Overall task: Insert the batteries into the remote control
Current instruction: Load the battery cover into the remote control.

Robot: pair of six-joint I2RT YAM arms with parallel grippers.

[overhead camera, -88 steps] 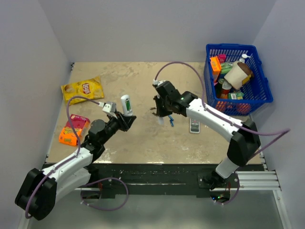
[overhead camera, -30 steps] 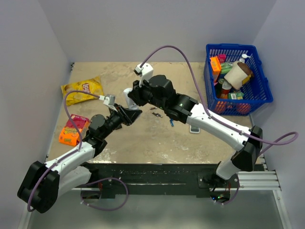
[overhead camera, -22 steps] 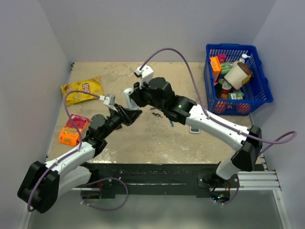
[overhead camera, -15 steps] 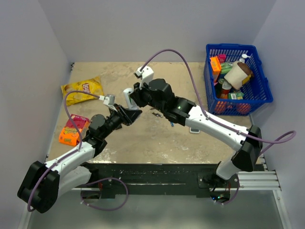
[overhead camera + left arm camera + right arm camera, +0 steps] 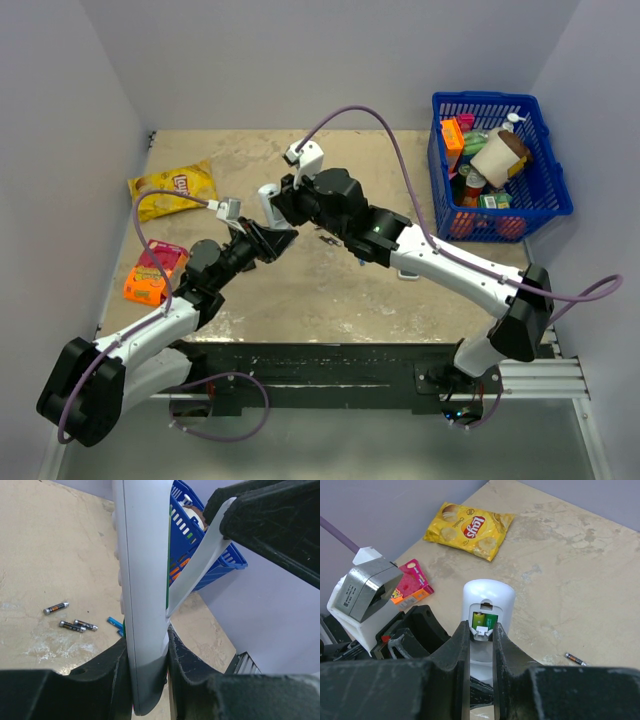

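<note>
- The left gripper [image 5: 147, 647] is still clamping the lower end of the slim white plastic bar-shaped remote control [image 5: 483, 596]. It is holding it upright above the beige table [image 5: 300, 290], just as it was moments earlier.
- The right gripper [image 5: 481, 630] was earlier working off to the right over the loose cells. It is now pressing up against the remote's open battery bay.
- Its jaws are standing only slightly apart with a small white piece between the tips. They are pinching something small.
- A tiny green cylindrical battery [image 5: 479, 619] is sitting inside the bay.
- Over the last second both arms are barely shifting.
- Thin dark brownish cells [image 5: 55, 608] and a small blue cell [image 5: 114, 623] are lying on the table, well apart from the remote.
</note>
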